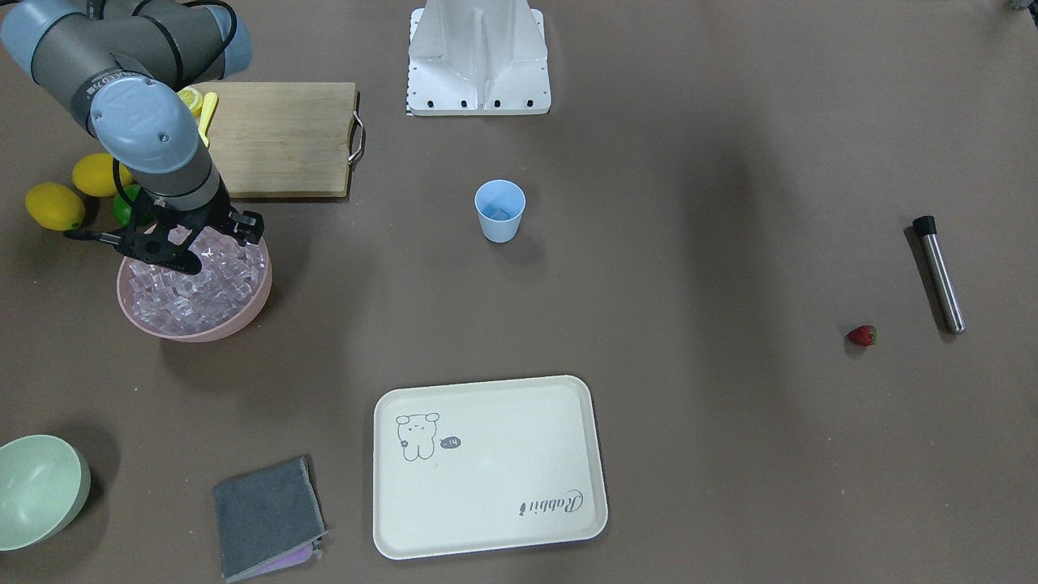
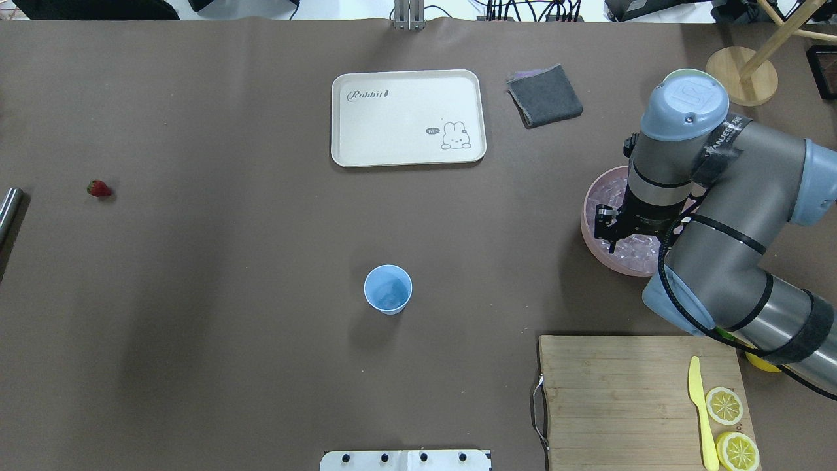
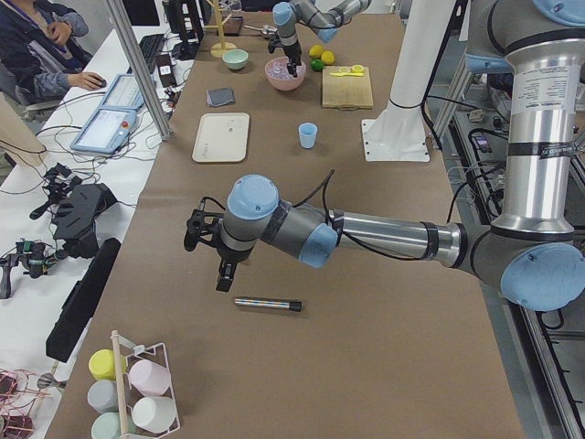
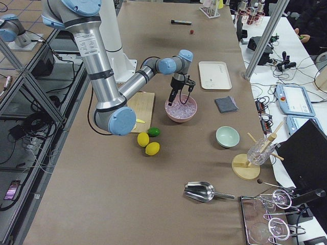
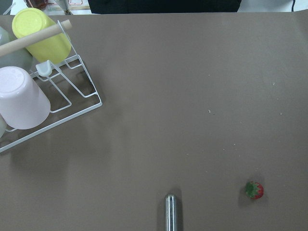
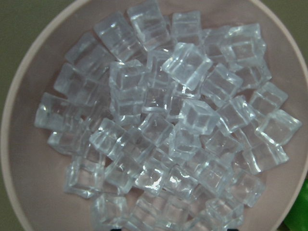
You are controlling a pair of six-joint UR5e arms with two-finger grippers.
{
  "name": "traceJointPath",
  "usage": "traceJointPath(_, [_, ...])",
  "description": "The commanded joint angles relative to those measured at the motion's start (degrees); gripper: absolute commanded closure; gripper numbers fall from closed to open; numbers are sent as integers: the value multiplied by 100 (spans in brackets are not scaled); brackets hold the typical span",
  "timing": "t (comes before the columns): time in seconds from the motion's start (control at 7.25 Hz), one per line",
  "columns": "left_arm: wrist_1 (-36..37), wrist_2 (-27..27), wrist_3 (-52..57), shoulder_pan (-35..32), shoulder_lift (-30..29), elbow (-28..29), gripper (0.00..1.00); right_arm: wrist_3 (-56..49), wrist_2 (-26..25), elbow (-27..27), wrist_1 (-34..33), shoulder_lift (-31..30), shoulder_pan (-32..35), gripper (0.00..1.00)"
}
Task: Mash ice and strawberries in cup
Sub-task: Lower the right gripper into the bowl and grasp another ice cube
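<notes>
Front on, the right tool [image 1: 203,247] hangs over a pink bowl [image 1: 251,312] heaped with ice [image 1: 195,296], fingers spread; the blue cup [image 1: 499,209] stands mid-surface, its contents unclear. Overhead, the strawberry [image 2: 99,188] lies on the bare surface, well apart from the cup. From the left side, the left tool [image 3: 208,261] hovers above a metal rod [image 3: 266,304]; spread or pressed together, I cannot tell.
</notes>
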Motion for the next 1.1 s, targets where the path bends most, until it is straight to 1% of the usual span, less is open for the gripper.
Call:
traceJointPath(0.0, [23,8,0,0,-17,-1,2,51,6,5,-185,157,3,30])
traceJointPath(0.28, [67,-26,9,0,-26,113,2,262,-3,-30,-238,219,-120,29])
traceJointPath(0.41, [67,-114,0,0,-35,131,2,236,-11,-39,-220,176,-147,30])
traceJointPath(0.69, [59,-123,0,0,-18,87,2,193,-55,-83,-194,88,-156,36])
traceJointPath(0.97, [32,-123,0,0,0,69,2,245,-56,-83,-185,87,-164,37])
